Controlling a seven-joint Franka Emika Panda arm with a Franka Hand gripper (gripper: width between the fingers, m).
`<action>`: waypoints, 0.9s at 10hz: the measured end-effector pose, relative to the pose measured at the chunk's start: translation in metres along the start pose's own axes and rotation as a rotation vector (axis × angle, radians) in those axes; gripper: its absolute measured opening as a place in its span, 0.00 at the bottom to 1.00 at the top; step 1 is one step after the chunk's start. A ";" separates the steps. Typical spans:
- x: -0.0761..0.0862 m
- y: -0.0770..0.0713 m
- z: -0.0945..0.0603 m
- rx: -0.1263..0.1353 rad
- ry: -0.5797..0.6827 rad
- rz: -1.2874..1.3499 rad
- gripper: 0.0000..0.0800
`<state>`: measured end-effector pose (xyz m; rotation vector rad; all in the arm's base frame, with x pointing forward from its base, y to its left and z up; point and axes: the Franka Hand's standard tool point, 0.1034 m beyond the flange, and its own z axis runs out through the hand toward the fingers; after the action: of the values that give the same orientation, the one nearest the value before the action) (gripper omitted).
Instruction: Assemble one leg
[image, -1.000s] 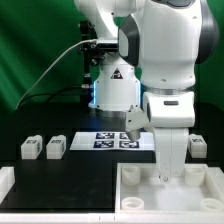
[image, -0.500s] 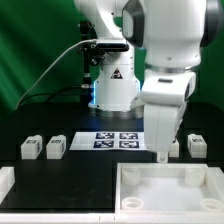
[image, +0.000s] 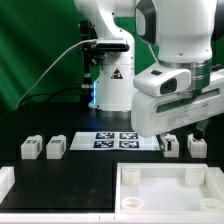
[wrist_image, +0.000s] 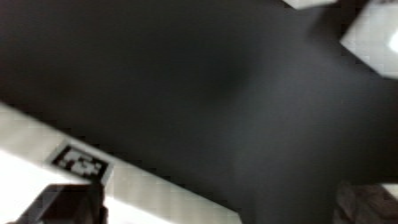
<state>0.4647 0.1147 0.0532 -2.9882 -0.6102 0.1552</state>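
Note:
Four small white legs with square tags stand on the black table in the exterior view: two at the left (image: 30, 148) (image: 56, 147) and two at the right (image: 170, 146) (image: 197, 146). My gripper (image: 186, 136) hangs just above and in front of the right pair, with its broad white hand turned sideways. In the wrist view the gripper (wrist_image: 217, 212) is open, with its dark fingers (wrist_image: 63, 205) far apart and nothing between them. That view is blurred and shows black table below the gripper.
The large white tray-like panel (image: 126, 190) with raised corner sockets lies at the front. The marker board (image: 118, 139) lies mid-table and the panel's tagged edge shows in the wrist view (wrist_image: 107, 165). A white block (image: 5, 181) sits at the front left. The robot base stands behind.
The hand has risen off the panel's far edge, swung toward the right pair of legs and turned from upright to sideways. The legs and panel have not moved.

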 end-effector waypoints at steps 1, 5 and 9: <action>-0.004 -0.019 0.009 0.003 0.003 0.189 0.81; -0.007 -0.045 0.016 0.008 -0.043 0.348 0.81; -0.028 -0.063 0.017 0.038 -0.450 0.366 0.81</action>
<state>0.4127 0.1626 0.0457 -3.0040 -0.0737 0.8673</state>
